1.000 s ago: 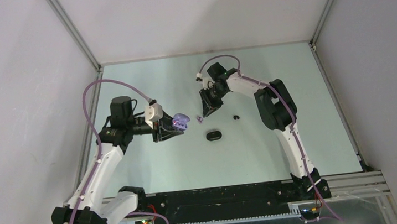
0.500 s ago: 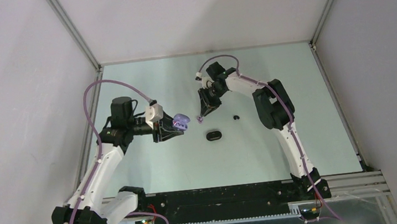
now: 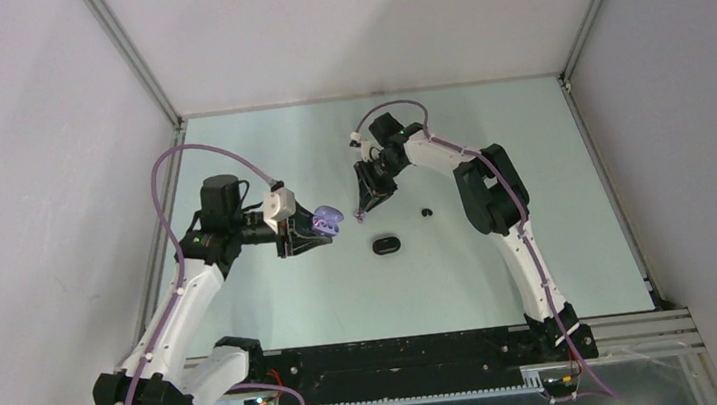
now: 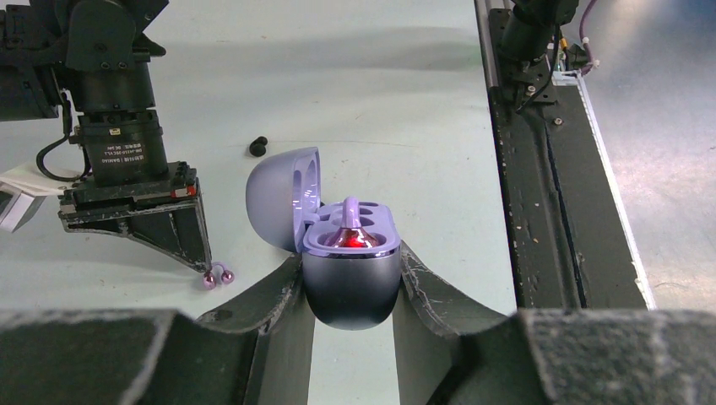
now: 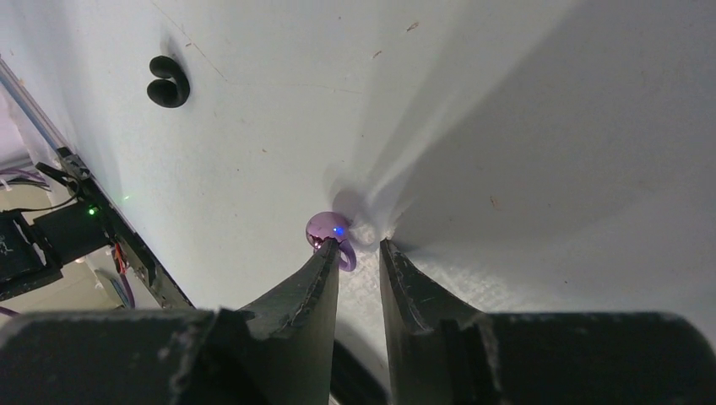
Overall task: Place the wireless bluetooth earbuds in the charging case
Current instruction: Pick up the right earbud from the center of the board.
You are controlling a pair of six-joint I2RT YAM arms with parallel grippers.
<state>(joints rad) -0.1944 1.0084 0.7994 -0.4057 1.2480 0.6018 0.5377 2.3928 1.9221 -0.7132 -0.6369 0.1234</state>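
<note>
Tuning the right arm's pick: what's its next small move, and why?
Probably slide the right gripper sideways until the lilac earbud lies between its jaws, then close. The earbud sits on the table against one fingertip, outside the narrow gap; the left gripper holds the open lilac case.

A robotics lab test cell is showing here. Two white arms [image 3: 179,302] are sitting bolted to a black rail [image 3: 401,354] at the edge of a pale green table [image 3: 444,284]. Plain grey walls [image 3: 32,197] and aluminium posts [image 3: 133,55] are enclosing it, and purple cables [image 3: 158,193] are looping off the arms.
</note>
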